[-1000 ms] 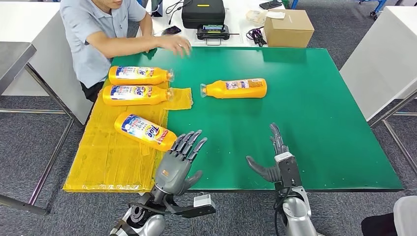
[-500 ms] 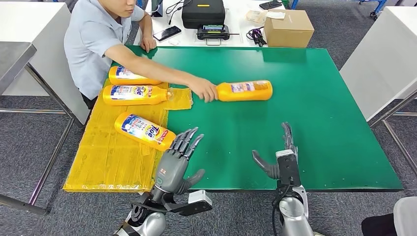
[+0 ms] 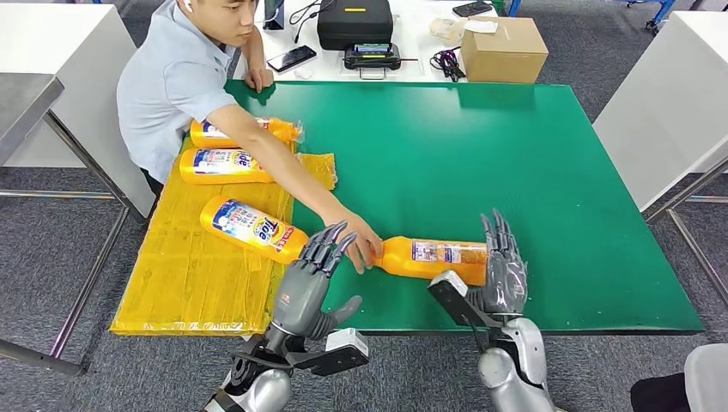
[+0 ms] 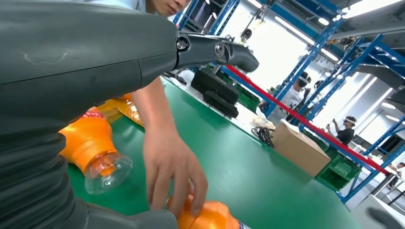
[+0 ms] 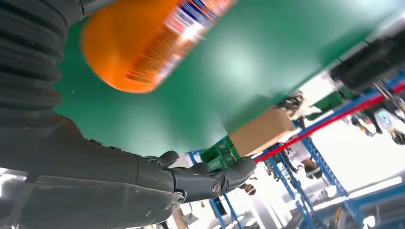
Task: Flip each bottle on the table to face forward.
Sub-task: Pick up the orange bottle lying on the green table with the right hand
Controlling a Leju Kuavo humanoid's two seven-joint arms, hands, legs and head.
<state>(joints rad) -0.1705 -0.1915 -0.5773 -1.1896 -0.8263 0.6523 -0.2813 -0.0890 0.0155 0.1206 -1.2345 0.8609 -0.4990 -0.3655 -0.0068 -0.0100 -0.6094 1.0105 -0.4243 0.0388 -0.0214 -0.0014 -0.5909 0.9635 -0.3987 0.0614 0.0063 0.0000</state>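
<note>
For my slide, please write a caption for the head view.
A person's hand places an orange bottle on the green table between the robot's open hands.

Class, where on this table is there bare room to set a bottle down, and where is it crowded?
Bare: the green mat from the cardboard box to the right edge. Crowded: the yellow sheet with three bottles, and the near edge around the person's hand.

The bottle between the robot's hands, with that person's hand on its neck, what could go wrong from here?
The person's hand rests on the neck of the bottle, close to the left hand; closing now could catch their fingers. The right hand sits at the bottle's base with fingers apart, so a push could roll or slide it. The angled bottle by the left hand could get knocked.
</note>
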